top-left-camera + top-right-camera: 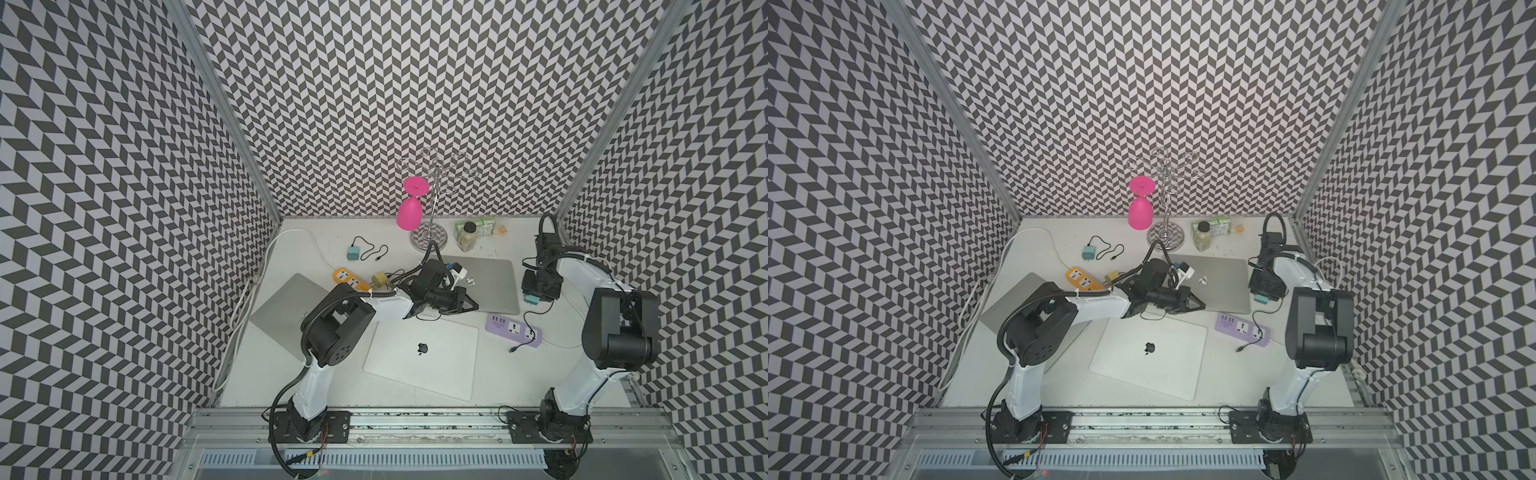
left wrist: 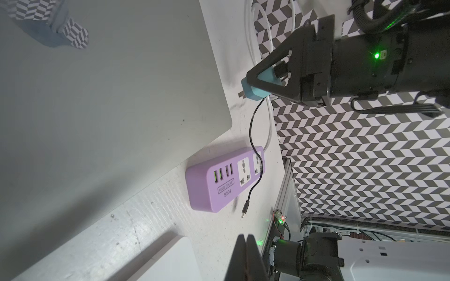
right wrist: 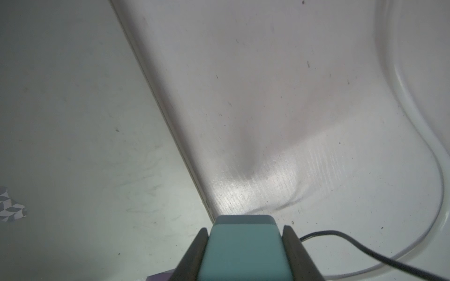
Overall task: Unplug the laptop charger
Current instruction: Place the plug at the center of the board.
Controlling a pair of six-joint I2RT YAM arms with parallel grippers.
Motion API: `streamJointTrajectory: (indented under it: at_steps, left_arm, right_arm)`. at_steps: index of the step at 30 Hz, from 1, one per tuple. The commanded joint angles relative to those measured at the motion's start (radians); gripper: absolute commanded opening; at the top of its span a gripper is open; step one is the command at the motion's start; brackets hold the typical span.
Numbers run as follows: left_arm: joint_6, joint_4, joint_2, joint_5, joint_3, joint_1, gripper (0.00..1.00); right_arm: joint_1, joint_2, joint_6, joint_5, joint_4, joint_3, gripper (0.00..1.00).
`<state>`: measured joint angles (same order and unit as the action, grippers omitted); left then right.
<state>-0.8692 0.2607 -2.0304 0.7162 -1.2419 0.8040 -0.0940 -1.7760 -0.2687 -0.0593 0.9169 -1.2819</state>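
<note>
My right gripper is shut on a teal charger, holding it in the air to the right of the grey laptop. The charger sits squeezed between both fingers, and its metal prongs are bare, clear of any socket. Its thin black cable hangs down across the purple power strip, and the free plug end lies on the table beside it. My left gripper is shut and empty, low over the grey laptop's front left corner. Its closed tips point toward the purple strip.
A white laptop lies at the front centre and another grey one at the left. An orange power strip holds an olive plug. A second teal charger, a glass rack with a pink glass, and a bottle stand at the back.
</note>
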Motion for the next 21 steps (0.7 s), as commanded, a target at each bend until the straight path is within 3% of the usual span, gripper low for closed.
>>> streamJointTrajectory:
  at_steps: [1,12,21]
  left_arm:
    - [-0.004,0.017,0.003,0.011,-0.011,-0.008,0.0]
    - [0.0,0.006,-0.011,0.015,-0.016,-0.013,0.0]
    - [-0.001,0.008,-0.012,0.009,-0.001,-0.024,0.0]
  right_arm:
    - [-0.001,-0.035,0.017,0.016,0.009,-0.035,0.32]
    - [-0.003,-0.111,0.032,0.038,0.019,-0.071,0.37]
    - [-0.004,-0.168,0.035,0.01,0.007,-0.117,0.58]
